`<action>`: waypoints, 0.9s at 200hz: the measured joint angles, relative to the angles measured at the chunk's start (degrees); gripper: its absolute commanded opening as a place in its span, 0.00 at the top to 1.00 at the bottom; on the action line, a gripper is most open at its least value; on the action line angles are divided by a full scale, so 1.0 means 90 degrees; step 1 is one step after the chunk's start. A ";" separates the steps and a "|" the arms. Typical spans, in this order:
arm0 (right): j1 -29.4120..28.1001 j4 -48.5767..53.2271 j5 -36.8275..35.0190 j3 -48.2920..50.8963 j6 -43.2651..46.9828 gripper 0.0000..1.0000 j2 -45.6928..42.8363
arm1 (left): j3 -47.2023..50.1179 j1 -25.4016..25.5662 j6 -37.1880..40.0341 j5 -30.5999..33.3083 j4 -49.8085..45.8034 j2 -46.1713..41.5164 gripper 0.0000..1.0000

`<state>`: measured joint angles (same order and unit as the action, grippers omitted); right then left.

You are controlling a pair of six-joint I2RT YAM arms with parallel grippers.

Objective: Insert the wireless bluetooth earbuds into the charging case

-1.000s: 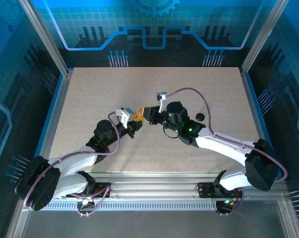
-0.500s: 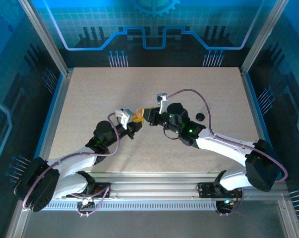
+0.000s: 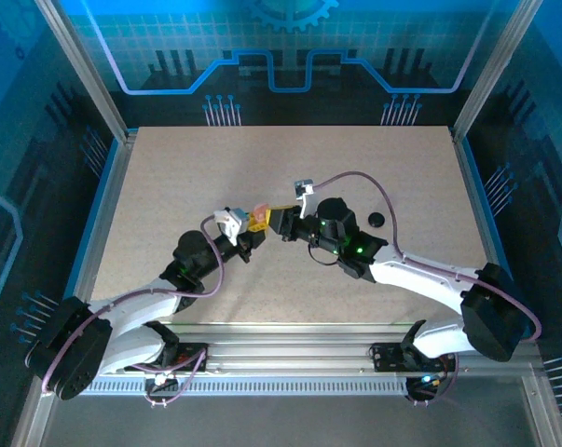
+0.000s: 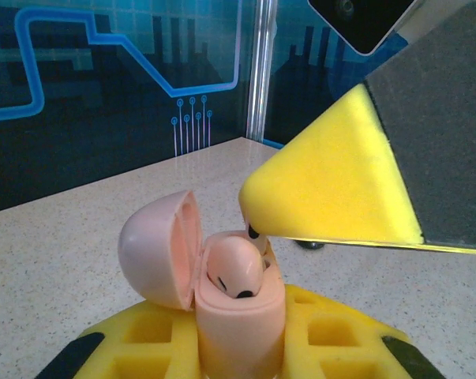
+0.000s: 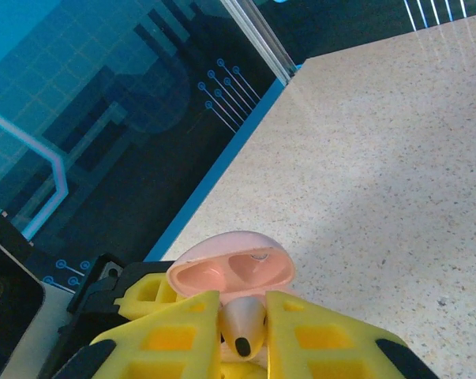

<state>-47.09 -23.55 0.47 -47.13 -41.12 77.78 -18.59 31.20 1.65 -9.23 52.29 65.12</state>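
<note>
**Overhead view, read left to right.** Your left arm reaches in from the near left corner of the table [image 3: 169, 186]. Near the table's middle your left gripper [image 3: 251, 229] meets the right gripper [image 3: 279, 222] almost tip to tip. In the left wrist view you see the left gripper's yellow foam pads [image 4: 305, 304] closed on the charging case [image 4: 239, 324]. The case stands upright between them with its lid [image 4: 160, 249] hinged open to the left. One earbud [image 4: 234, 267], pale pink with black spots, sits in the near well of the case. Above and to the right, a yellow pad of the right gripper [image 4: 332, 181] hangs over the case, its point just above the far well. In the right wrist view you find a second earbud [image 5: 241, 324] pinched between the right gripper's two pads. Its end with a black dot faces the camera, and it sits directly in front of the open lid. You cannot tell whether this piece already touches its well. Farther right on the table, well apart from both grippers, lies a small black piece [image 3: 376, 220].
</note>
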 measured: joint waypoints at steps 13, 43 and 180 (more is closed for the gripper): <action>0.0000 -0.0027 0.0002 0.0002 0.0017 0.80 -0.0019 | 0.0010 0.0005 0.0022 -0.0002 0.0078 0.0000 0.85; 0.0000 -0.0034 0.0022 0.0000 0.0022 0.79 -0.0041 | 0.0041 0.0005 0.0085 -0.0036 0.0187 0.0000 0.84; 0.0022 0.0457 0.0141 0.0000 0.0287 0.50 -0.0561 | 0.0085 0.0005 0.0163 -0.0464 0.0605 -0.0034 0.84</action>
<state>-46.89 -19.44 1.74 -47.13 -38.54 72.73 -17.82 31.24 3.11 -13.41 57.74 64.82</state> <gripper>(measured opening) 0.497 0.204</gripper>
